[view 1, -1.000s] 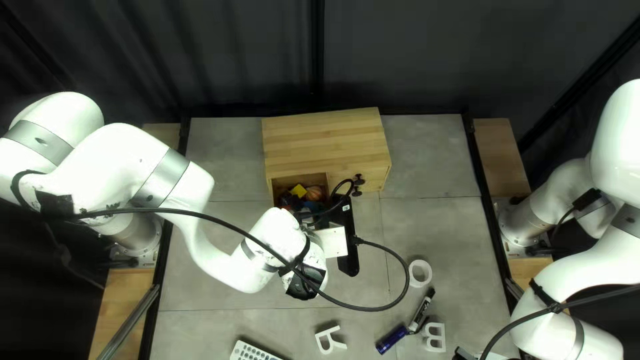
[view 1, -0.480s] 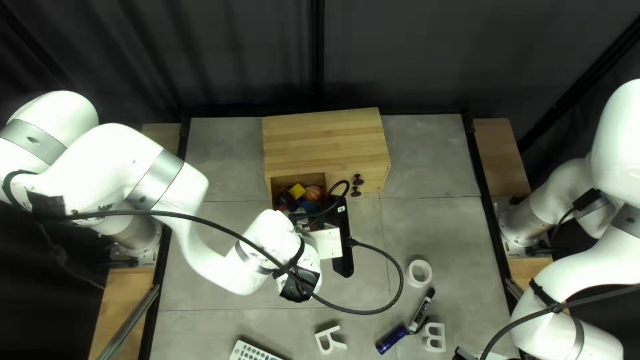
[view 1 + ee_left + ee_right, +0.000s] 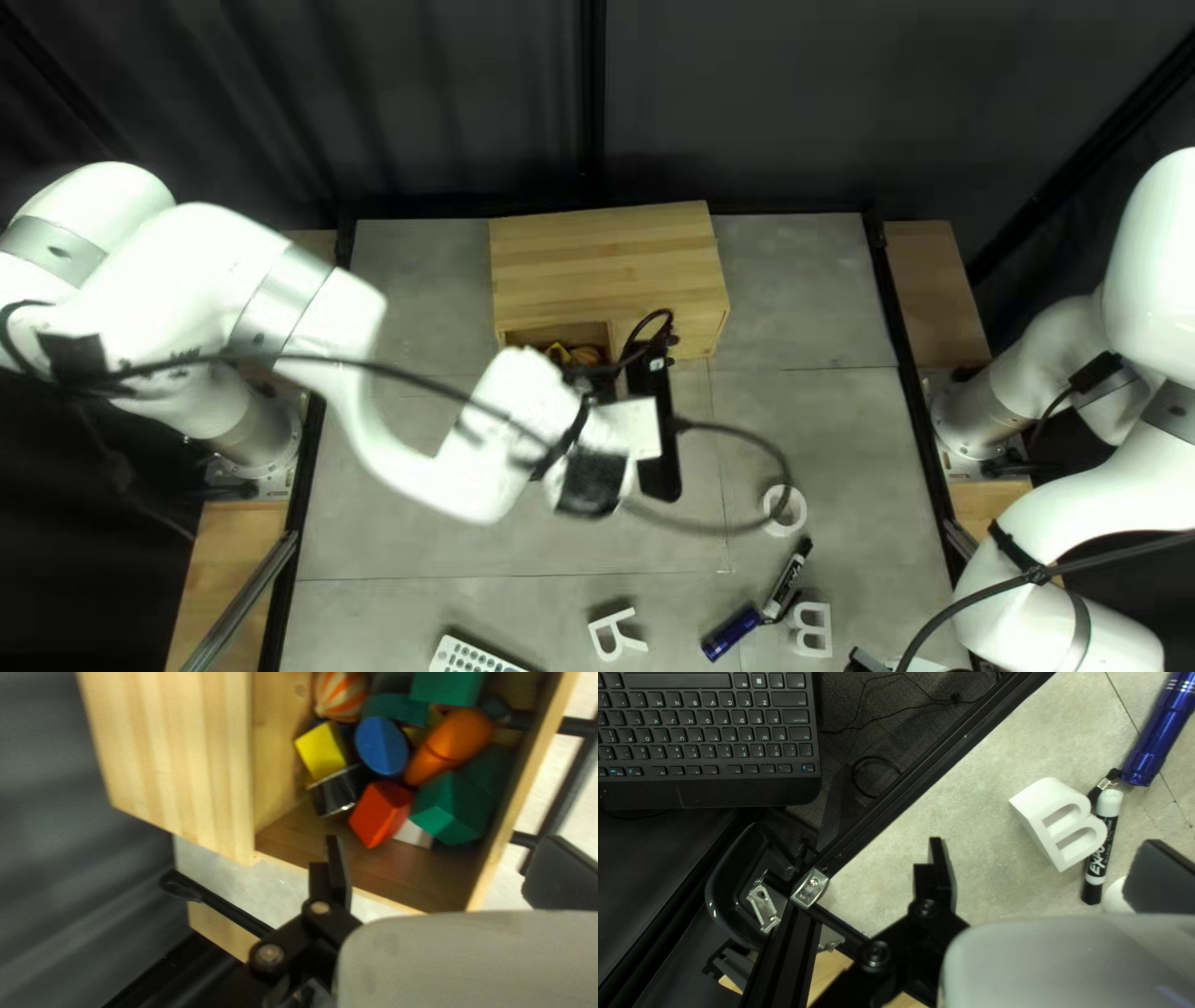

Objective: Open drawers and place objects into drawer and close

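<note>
Several colored blocks (image 3: 450, 812) crowd the open drawer (image 3: 526, 793).

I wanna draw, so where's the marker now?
At the lower right of the top left view, the marker lies between the white ring and the B.

The left arm (image 3: 299, 305) bends toward the cabinet (image 3: 610, 261), left hand (image 3: 654, 429) near it, fingers parted; right hand (image 3: 868, 662), also parted, hangs well apart from it.
</note>
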You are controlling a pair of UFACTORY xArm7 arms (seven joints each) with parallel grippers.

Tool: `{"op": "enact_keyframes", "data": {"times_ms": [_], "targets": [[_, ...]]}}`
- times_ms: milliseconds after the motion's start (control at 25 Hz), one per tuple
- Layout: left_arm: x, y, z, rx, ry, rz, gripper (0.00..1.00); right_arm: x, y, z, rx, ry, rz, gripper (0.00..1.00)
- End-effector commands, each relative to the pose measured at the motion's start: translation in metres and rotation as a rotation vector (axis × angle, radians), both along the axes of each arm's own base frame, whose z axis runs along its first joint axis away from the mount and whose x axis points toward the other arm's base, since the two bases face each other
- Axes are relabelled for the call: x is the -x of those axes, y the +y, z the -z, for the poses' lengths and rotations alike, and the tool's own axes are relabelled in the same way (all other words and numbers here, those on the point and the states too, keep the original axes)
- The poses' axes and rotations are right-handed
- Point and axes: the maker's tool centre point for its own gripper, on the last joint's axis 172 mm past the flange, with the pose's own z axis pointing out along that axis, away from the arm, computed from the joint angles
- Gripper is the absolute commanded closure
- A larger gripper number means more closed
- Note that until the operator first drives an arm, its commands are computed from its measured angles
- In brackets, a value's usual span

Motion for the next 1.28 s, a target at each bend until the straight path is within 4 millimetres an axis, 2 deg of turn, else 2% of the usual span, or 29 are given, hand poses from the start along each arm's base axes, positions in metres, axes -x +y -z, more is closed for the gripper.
{"op": "enact_keyframes", "data": {"times_ms": [40, 200, 360, 680, 920, 1280], "targets": [[-0.003, -0.008, -0.01, 0.171, -0.048, 0.065, 0.0, 0.0, 0.0, 0.0, 0.0, 0.0, 0.0, 0.0], [0.002, -0.006, -0.023, 0.21, -0.132, 0.065, 0.0, 0.0, 0.0, 0.0, 0.0, 0.0, 0.0, 0.0], [-0.002, 0.001, -0.016, 0.221, -0.2, 0.032, 0.0, 0.0, 0.0, 0.0, 0.0, 0.0, 0.0, 0.0], [-0.02, 0.016, -0.007, 0.149, -0.334, -0.044, 0.0, 0.0, 0.0, 0.0, 0.0, 0.0, 0.0, 0.0], [-0.053, 0.015, 0.005, 0.139, -0.359, -0.032, 0.0, 0.0, 0.0, 0.0, 0.0, 0.0, 0.0, 0.0], [-0.071, 0.015, 0.017, 0.13, -0.344, -0.031, 0.0, 0.0, 0.0, 0.0, 0.0, 0.0, 0.0, 0.0]]}}
